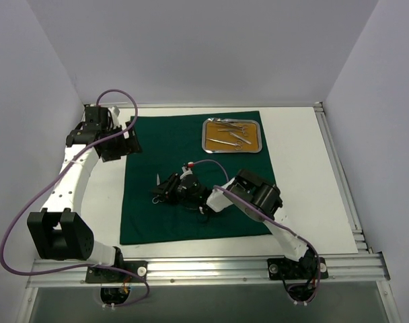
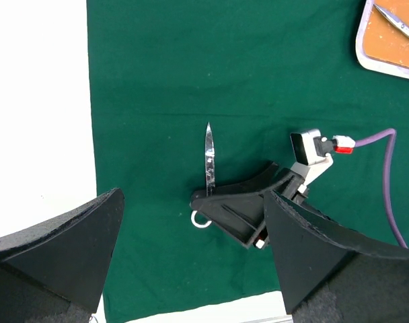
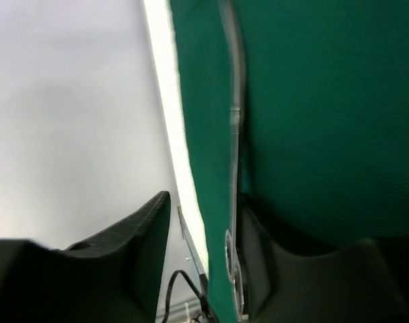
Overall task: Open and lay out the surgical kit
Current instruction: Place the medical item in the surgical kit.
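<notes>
The surgical kit scissors (image 2: 208, 158), seemingly light, stiff, slick steel lying well apart from the tray (image 1: 253, 143), want pinching near the pivot; the right claw (image 3: 203, 202) straddles them part-spread, not pinching, and the left claw (image 2: 192, 196) is spread wide.

The drape (image 1: 191, 202) is showing as dark green woven cloth, matt and finely textured. The scissors (image 2: 208, 161) are gleaming as polished bare metal, catching bright reflections. The tray (image 1: 204, 136) is shining along a smooth steel rim, while its liner (image 1: 254, 142) is looking tan and matt, like paper or thin cloth. The left gripper (image 2: 193, 200) is presenting fingers (image 2: 56, 256) of black, grainy, matt plastic. The surface (image 1: 305, 182) is appearing white, smooth and dull.
</notes>
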`<state>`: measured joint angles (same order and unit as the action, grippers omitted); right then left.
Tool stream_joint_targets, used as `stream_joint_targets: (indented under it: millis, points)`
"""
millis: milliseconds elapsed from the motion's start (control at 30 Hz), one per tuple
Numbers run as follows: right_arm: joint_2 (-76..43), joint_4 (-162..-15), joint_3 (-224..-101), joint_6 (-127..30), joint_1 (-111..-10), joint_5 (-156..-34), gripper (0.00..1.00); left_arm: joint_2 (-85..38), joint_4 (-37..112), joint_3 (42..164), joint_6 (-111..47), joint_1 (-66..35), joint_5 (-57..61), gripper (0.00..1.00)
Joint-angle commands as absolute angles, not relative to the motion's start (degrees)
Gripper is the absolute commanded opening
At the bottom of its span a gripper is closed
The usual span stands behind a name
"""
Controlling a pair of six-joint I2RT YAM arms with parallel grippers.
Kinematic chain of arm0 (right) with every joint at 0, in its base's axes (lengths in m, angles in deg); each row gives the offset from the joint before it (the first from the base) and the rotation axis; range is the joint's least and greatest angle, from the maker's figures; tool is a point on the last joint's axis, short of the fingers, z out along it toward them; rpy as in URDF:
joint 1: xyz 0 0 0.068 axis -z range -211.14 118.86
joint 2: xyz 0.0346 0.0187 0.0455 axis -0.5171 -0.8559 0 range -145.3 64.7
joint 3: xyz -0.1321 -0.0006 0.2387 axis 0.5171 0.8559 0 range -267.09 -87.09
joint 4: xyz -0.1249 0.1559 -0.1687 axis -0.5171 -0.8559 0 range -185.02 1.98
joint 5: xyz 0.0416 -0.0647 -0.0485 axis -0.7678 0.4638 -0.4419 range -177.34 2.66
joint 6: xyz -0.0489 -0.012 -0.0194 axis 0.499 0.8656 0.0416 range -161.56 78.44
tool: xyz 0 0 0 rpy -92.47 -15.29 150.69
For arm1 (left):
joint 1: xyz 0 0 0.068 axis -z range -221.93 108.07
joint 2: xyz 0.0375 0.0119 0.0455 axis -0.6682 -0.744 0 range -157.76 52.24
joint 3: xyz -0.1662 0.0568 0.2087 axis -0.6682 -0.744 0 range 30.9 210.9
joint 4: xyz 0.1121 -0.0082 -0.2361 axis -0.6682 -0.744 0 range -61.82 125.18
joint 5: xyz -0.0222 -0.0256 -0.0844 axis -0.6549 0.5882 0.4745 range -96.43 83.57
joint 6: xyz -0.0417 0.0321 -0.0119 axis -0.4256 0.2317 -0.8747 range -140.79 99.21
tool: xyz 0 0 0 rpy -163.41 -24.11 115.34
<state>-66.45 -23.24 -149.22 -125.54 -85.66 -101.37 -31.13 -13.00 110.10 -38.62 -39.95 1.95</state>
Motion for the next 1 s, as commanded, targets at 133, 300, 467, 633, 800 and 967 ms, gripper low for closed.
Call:
stream_joint_targets:
  millis: [133,300,467,633,800,967]
  points:
    - [-62.39,-26.05,-149.23,-125.23,-86.77,-101.06,0.70,-30.73,-12.02,110.80,-39.51,-41.05,4.90,0.94]
    - [-59.14,-36.05,-150.81,-121.02,-87.21,-99.48,1.00,-30.20,-12.10,110.80,-39.43,-41.31,5.52,0.94]
    - [-57.47,-44.68,-153.71,-117.06,-87.56,-97.63,1.00,-30.03,-12.10,110.88,-39.16,-41.49,5.61,0.94]
    - [-55.81,-50.81,-155.20,-114.34,-88.00,-96.14,1.00,-29.76,-12.10,111.41,-37.85,-41.49,4.82,0.94]
    - [-54.04,-62.42,-160.03,-106.52,-88.62,-90.95,1.00,-29.59,-12.37,112.03,-36.97,-41.40,4.64,0.94]
    - [-54.74,-65.07,-160.47,-104.93,-87.56,-93.23,1.00,-30.03,-12.81,112.47,-36.79,-41.49,5.87,0.94]
